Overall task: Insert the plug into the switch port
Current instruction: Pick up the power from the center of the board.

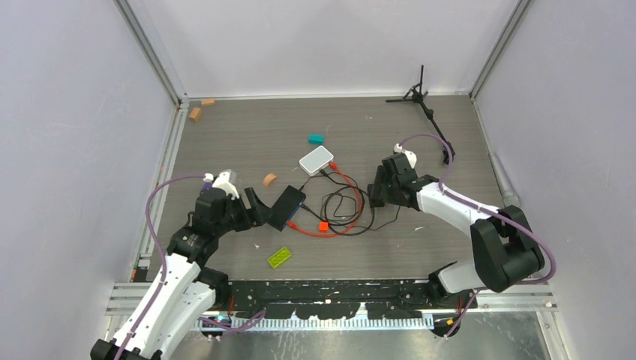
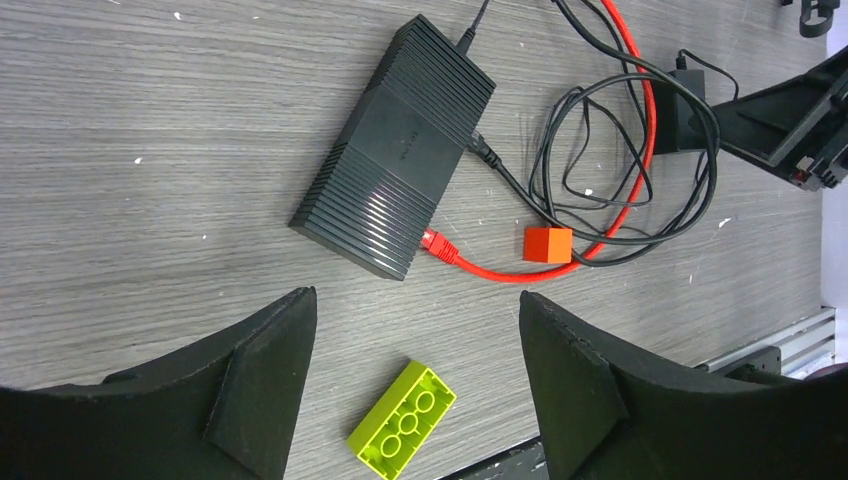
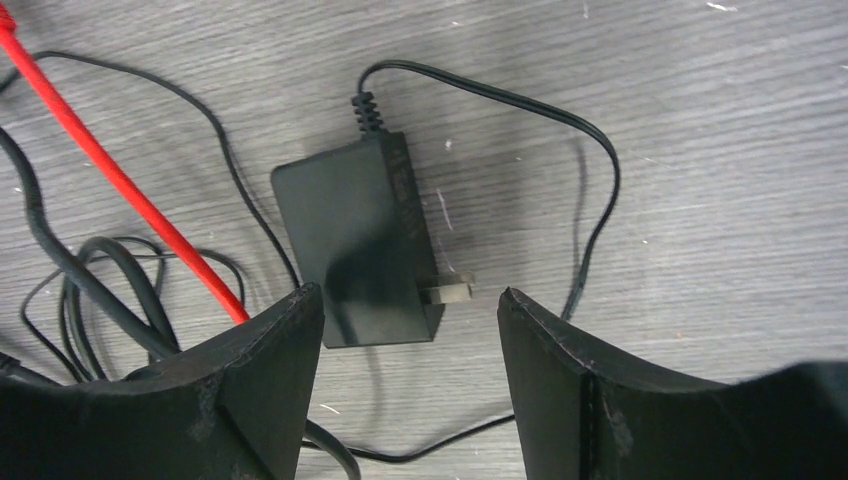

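My left fingers (image 2: 262, 372) and right fingers (image 3: 262, 385) are spread, empty. The plug (image 2: 433, 241) lies touching the switch (image 2: 400, 150) — light, small. I'd pinch its stiff body, not the floppy cable (image 2: 480, 268).

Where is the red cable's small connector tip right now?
Left wrist view, centre: the red cable's connector tip lies at a corner of the ribbed black switch box, left of the small orange cube.
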Tool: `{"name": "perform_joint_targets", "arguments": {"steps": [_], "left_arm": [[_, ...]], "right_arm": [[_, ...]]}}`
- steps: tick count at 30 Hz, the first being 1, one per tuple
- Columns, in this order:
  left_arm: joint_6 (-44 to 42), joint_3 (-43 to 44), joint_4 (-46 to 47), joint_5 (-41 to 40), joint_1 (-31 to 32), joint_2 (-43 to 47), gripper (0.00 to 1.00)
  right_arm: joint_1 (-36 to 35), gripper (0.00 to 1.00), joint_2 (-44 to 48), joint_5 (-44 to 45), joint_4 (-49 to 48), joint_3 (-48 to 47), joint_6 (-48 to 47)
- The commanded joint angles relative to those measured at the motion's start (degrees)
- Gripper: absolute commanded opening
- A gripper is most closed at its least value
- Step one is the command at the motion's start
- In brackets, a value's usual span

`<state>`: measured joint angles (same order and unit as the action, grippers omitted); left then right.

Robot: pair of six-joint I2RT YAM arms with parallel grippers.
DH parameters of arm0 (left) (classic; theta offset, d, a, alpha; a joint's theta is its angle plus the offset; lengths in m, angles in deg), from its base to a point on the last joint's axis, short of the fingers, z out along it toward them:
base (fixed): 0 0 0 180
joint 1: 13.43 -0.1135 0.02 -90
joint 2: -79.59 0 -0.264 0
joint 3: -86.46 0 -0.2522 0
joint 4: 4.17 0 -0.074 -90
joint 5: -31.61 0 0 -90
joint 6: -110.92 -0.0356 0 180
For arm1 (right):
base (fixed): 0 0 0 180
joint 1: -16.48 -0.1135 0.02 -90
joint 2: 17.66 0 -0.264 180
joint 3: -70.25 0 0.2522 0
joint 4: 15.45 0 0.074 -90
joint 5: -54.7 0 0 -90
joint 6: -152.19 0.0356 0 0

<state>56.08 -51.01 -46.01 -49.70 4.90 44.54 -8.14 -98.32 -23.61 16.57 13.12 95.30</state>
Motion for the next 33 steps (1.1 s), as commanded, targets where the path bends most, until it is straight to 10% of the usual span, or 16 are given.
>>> {"name": "perform_joint_targets", "arguments": {"steps": [1,14,22,33], "left_arm": [[0.1,-0.2,0.9,2.1,0.1,0.6,0.75],[0.2,-0.5,2.1,3.1,0.1,-0.6,0.75],[-1.2,1.9,2.0,3.2,0.1,0.1,0.75],[-4.2,7.1,16.8,7.3,0.2,-2.8,0.77]], "right_arm": [[0.0,0.69,-0.3,-1.8,-6.0,-1.0,-0.4],[0.0,0.68,-13.5,-0.6,-0.2,-7.5,-5.8],[0.0,0.05,-1.6,10.4,1.0,-7.4,-6.9],[0.0,0.01,15.9,30.2,16.0,-39.8,-20.5]]}}
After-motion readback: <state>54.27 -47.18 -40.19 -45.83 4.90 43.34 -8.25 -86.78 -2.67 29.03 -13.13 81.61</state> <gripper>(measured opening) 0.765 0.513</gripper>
